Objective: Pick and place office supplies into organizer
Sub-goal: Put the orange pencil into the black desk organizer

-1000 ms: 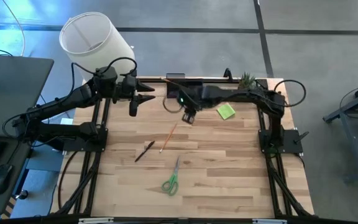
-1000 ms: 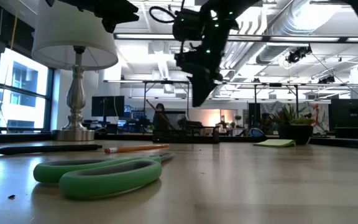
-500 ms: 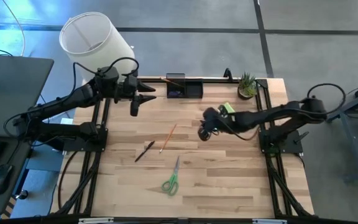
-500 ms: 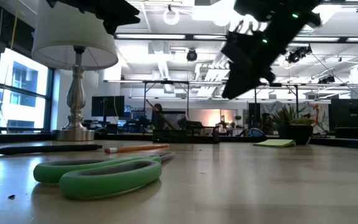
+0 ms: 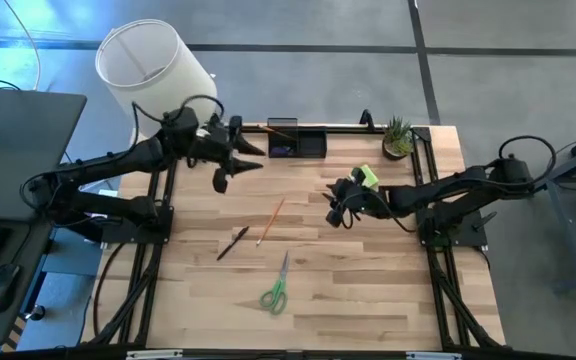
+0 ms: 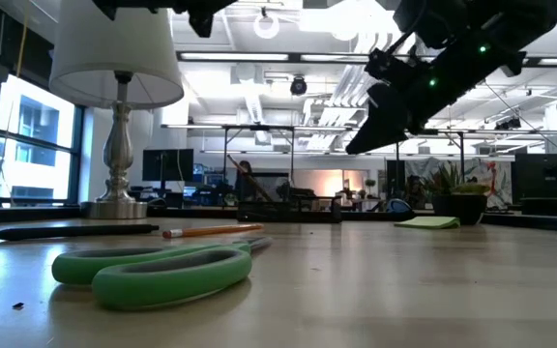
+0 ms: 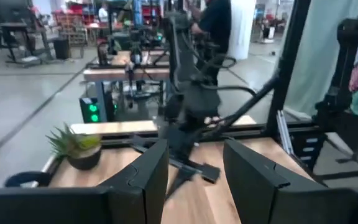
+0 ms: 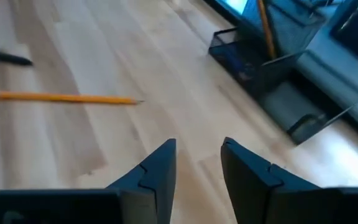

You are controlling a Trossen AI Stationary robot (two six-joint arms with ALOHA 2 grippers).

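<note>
Hidden or unclear: the small purple thing inside the organizer (image 5: 297, 143) is too small to identify in the high view; the right wrist view cuts off the organizer's far end.
Organizer: a black mesh tray at the tabletop's (image 5: 368, 280) far edge, between the lamp (image 5: 151, 63) and the potted plant (image 5: 398, 136); an orange pencil (image 8: 265, 23) leans upright in one compartment, and another compartment looks bare.
Loose pencil: a second orange pencil (image 5: 270, 221) lies flat mid-tabletop, apart from the organizer.
Pen: a dark pen (image 5: 232, 243) lies just beside that pencil, on the lamp side.
Scissors: green-handled scissors (image 5: 276, 287) lie on the near part of the tabletop, closest to the low camera.
Sticky-note pad: a lime-green sticky-note pad (image 5: 366, 177) lies near the plant, partly covered by the right arm.
Right gripper (image 5: 335, 212): raised above the tabletop, next to the sticky-note pad, fingers (image 8: 155, 167) parted and holding nothing.
Left gripper (image 5: 252, 153): held in the air near the organizer's lamp-side end, fingers (image 7: 150, 171) spread with nothing between them.
</note>
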